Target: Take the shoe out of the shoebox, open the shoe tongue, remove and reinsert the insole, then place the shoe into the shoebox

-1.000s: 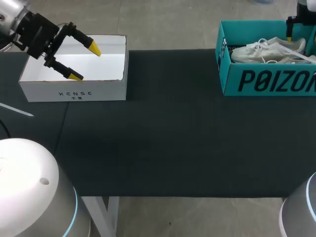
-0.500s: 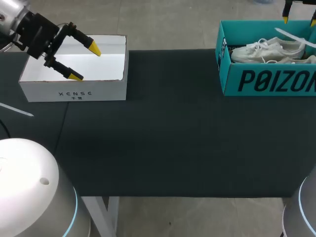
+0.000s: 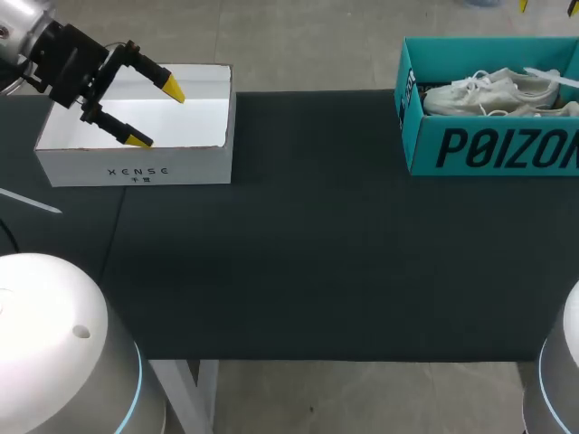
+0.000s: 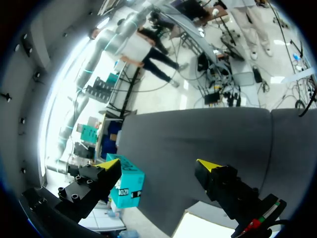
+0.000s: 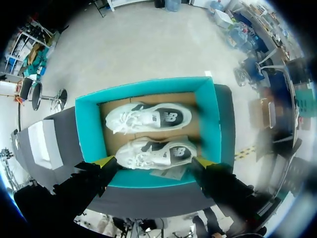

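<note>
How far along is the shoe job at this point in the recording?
Done: every step, from lifting a shoe out through the tongue and insole work to putting it back. Both shoes lie side by side inside the teal shoebox. In hand: the right end effector hangs open above that shoebox, holding nothing. The left end effector is open over the white box. Left: nothing but moving the right arm away.

Robotics lab, left arm (image 3: 23, 32) and right arm (image 3: 559, 380) standing at a dark-matted test table (image 3: 317, 271)

Large dark lettering on the shoebox's (image 3: 418, 149) front wall; small print on the white box (image 3: 90, 168), near the left gripper (image 3: 156, 115).
</note>
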Controlling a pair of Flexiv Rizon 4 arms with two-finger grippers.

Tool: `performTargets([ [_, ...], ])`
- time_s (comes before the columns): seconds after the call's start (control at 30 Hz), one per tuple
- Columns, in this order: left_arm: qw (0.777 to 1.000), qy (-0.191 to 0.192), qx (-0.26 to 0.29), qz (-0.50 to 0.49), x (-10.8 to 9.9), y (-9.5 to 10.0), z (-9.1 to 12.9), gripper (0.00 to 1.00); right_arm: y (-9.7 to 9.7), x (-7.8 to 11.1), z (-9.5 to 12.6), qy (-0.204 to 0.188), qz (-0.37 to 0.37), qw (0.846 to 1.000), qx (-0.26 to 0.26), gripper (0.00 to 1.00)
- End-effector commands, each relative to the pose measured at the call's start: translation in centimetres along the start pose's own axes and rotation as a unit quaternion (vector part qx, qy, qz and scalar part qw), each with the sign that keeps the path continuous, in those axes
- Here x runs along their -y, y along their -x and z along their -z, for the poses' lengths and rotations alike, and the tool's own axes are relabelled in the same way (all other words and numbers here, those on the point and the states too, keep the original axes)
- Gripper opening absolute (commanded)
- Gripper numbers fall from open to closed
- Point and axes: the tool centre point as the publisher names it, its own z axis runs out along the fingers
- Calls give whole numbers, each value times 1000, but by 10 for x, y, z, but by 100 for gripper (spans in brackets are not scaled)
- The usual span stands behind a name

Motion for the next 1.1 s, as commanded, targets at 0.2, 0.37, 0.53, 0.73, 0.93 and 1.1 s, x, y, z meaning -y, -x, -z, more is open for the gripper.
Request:
performTargets([
  [0.2,1000,0,-2,0,0,0,0,100,-7,20,-10,44,18,999,2,100],
  [0.37,993,105,6,61,-11,14,-5,100,-11,16,-16,30,19,999,9,100],
  [0.53,895,333,27,294,-30,33,3,100,-6,17,-16,31,15,999,1,100],
  [0.73,775,381,115,491,-34,34,19,100,2,15,-19,33,16,999,11,100],
  [0.93,717,412,133,546,-34,34,19,100,5,12,-20,29,21,999,16,100],
  [1.1,709,417,134,552,-34,34,19,100,5,11,-27,18,37,999,29,100],
])
